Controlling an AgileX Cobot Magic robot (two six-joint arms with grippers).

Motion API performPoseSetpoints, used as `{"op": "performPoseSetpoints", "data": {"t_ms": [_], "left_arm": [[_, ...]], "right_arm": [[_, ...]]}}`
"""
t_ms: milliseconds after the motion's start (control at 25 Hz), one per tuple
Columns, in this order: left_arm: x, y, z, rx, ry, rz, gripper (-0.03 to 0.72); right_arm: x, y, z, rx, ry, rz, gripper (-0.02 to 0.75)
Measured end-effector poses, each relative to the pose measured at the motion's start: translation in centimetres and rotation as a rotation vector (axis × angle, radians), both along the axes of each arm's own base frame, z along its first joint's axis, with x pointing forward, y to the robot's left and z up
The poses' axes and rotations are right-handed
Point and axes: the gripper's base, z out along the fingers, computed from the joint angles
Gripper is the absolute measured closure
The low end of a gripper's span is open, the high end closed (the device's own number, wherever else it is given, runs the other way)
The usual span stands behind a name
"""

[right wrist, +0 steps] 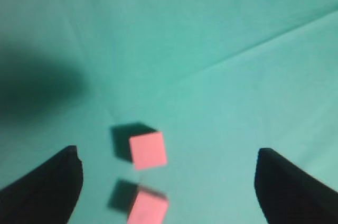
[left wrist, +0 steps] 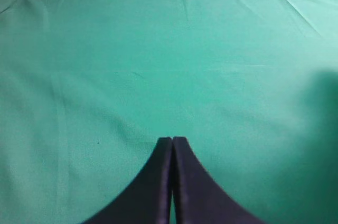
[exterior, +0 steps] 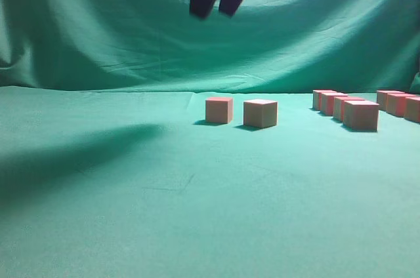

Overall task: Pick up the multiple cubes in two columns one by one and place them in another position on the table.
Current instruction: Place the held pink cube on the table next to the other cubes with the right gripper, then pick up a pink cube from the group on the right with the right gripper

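Observation:
Two pinkish-tan cubes (exterior: 218,109) (exterior: 260,113) stand side by side on the green table (exterior: 170,193) near the middle. More cubes stand in two columns at the right, one column (exterior: 361,115) nearer and one (exterior: 397,103) at the right edge. My right gripper (exterior: 215,13) hangs high above the two middle cubes, open and empty. In the right wrist view its jaws (right wrist: 174,166) are wide apart, with the two cubes (right wrist: 148,150) (right wrist: 148,208) far below. My left gripper (left wrist: 172,140) is shut and empty over bare cloth; no cube shows there.
The green backdrop (exterior: 98,29) hangs behind the table. A broad arm shadow (exterior: 72,153) lies on the cloth at the left. The cloth has light creases (left wrist: 296,10).

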Motion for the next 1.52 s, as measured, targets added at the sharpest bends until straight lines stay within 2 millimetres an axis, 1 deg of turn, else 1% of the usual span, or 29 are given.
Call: {"op": "performPoseSetpoints", "data": {"t_ms": [40, 80, 120, 160, 200, 280, 360, 400, 480, 560, 600, 680, 760, 800, 880, 960, 1080, 1200, 1360, 1520], "left_arm": [[0.0, 0.0, 0.0, 0.000, 0.000, 0.000, 0.688], [0.0, 0.0, 0.0, 0.000, 0.000, 0.000, 0.688], [0.0, 0.0, 0.0, 0.000, 0.000, 0.000, 0.688], [0.0, 0.0, 0.0, 0.000, 0.000, 0.000, 0.688], [0.0, 0.0, 0.0, 0.000, 0.000, 0.000, 0.688], [0.0, 0.0, 0.0, 0.000, 0.000, 0.000, 0.688], [0.0, 0.0, 0.0, 0.000, 0.000, 0.000, 0.688], [0.0, 0.0, 0.0, 0.000, 0.000, 0.000, 0.688], [0.0, 0.0, 0.0, 0.000, 0.000, 0.000, 0.688], [0.0, 0.0, 0.0, 0.000, 0.000, 0.000, 0.688], [0.0, 0.0, 0.0, 0.000, 0.000, 0.000, 0.688], [0.0, 0.0, 0.0, 0.000, 0.000, 0.000, 0.688], [0.0, 0.0, 0.0, 0.000, 0.000, 0.000, 0.688], [0.0, 0.0, 0.0, 0.000, 0.000, 0.000, 0.688], [0.0, 0.0, 0.0, 0.000, 0.000, 0.000, 0.688], [0.0, 0.0, 0.0, 0.000, 0.000, 0.000, 0.688], [0.0, 0.0, 0.0, 0.000, 0.000, 0.000, 0.688], [0.0, 0.0, 0.0, 0.000, 0.000, 0.000, 0.688], [0.0, 0.0, 0.0, 0.000, 0.000, 0.000, 0.688], [0.0, 0.0, 0.0, 0.000, 0.000, 0.000, 0.688]], "right_arm": [[-0.7, -0.4, 1.4, 0.010, 0.004, -0.026, 0.101], [-1.4, -0.9, 2.7, 0.013, 0.012, -0.053, 0.147], [-2.0, -1.3, 3.7, 0.022, 0.018, -0.095, 0.172], [-2.6, -1.8, 5.0, 0.035, 0.015, -0.148, 0.162], [-3.1, -2.5, 6.2, 0.043, -0.005, -0.191, 0.206], [-4.1, -3.8, 8.5, 0.063, -0.044, -0.295, 0.197], [-5.0, -4.9, 10.3, 0.075, -0.084, -0.402, 0.197], [-5.6, -5.7, 11.5, 0.089, -0.118, -0.461, 0.197], [-6.8, -7.1, 13.0, 0.106, -0.157, -0.583, 0.197], [-8.2, -8.7, 13.9, 0.127, -0.176, -0.687, 0.197], [-9.1, -9.5, 14.0, 0.137, -0.164, -0.733, 0.197], [-10.5, -11.2, 13.1, 0.131, -0.126, -0.818, 0.197], [-11.3, -12.5, 11.0, 0.092, -0.068, -0.883, 0.197], [-11.7, -13.1, 9.7, 0.061, -0.034, -0.912, 0.197], [-12.1, -13.9, 6.3, -0.023, 0.050, -0.959, 0.197], [-12.5, -14.2, 3.3, -0.097, 0.122, -0.978, 0.197], [-12.9, -14.0, -0.4, -0.107, 0.181, -0.996, 0.197], [-12.1, -13.6, -2.7, -0.041, 0.178, -1.059, 0.197], [-10.2, -12.8, -5.4, -0.021, 0.196, -1.096, 0.197], [-8.2, -13.5, -8.2, -0.018, 0.230, -1.167, 0.197]]}}
